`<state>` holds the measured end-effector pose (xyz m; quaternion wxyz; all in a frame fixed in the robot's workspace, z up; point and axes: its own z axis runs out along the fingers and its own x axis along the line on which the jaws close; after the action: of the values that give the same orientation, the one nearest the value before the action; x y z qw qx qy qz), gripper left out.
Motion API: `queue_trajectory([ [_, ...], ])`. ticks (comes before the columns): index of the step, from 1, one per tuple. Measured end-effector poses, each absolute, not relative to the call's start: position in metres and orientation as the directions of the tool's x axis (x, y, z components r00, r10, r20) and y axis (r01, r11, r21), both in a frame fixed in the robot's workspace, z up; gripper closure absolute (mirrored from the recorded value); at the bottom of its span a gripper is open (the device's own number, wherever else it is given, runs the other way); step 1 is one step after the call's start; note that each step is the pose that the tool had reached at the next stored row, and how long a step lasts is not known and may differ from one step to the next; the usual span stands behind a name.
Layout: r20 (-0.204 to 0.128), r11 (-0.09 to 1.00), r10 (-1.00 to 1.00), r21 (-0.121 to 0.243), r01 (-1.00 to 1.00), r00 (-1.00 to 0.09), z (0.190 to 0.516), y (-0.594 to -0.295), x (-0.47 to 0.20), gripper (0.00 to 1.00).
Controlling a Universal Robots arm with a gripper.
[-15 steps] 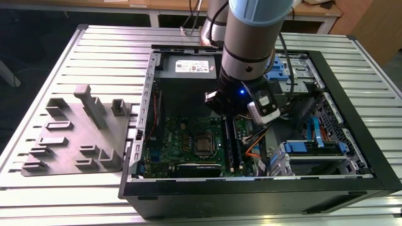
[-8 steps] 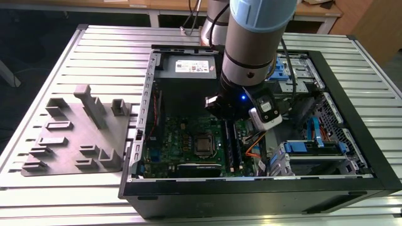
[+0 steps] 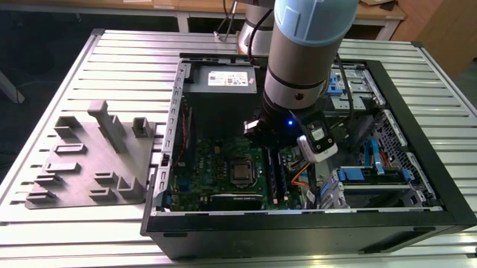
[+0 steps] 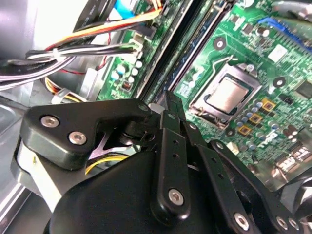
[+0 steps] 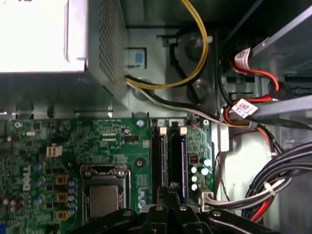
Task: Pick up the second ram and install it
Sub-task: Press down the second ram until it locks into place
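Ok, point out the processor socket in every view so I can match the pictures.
Exterior view: the processor socket sits mid-board on the green motherboard, to the exterior view's left of the black memory slots.
Second wrist view: the socket lies beside the slots.
First wrist view: the socket lies beside the slots.
Shared landmark: the memory slots.

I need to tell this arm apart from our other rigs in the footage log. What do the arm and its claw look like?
The arm is a thick silver-grey tube with a light blue cap and a black ring lower down. A small blue light glows near its wrist, where a white-and-black camera unit is mounted. The claw is matte black, built from flat linkage bars joined by silver screws.
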<state>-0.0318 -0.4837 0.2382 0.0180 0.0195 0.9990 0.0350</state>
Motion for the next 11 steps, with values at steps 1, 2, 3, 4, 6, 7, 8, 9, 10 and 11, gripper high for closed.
queue_trajectory([
  [1,-0.035,0.997,0.039,0.068,0.036,-0.999,0.2381,-0.4845,-0.0319,0.93],
  [2,-0.035,0.997,0.037,0.063,0.035,-0.999,0.2381,-0.4851,-0.0319,0.93],
  [3,-0.035,0.998,0.035,0.058,0.033,-0.999,0.2381,-0.4857,-0.0318,0.93],
  [4,-0.035,0.998,0.034,0.052,0.032,-0.999,0.2381,-0.4864,-0.0318,0.93],
  [6,-0.035,0.999,0.03,0.042,0.028,-0.999,0.2381,-0.4878,-0.0318,0.93],
  [7,-0.036,0.999,0.028,0.039,0.027,-0.999,0.2381,-0.4886,-0.0318,0.93],
  [8,-0.036,0.999,0.026,0.037,0.025,-0.999,0.2379,-0.4898,-0.0317,0.93],
  [9,-0.036,0.999,0.024,0.036,0.023,-0.999,0.2378,-0.4912,-0.0318,0.93],
  [10,-0.036,0.999,0.023,0.036,0.022,-0.999,0.2376,-0.4927,-0.0318,0.93],
  [11,-0.036,0.999,0.021,0.035,0.02,-0.999,0.2374,-0.4943,-0.0318,0.93],
])
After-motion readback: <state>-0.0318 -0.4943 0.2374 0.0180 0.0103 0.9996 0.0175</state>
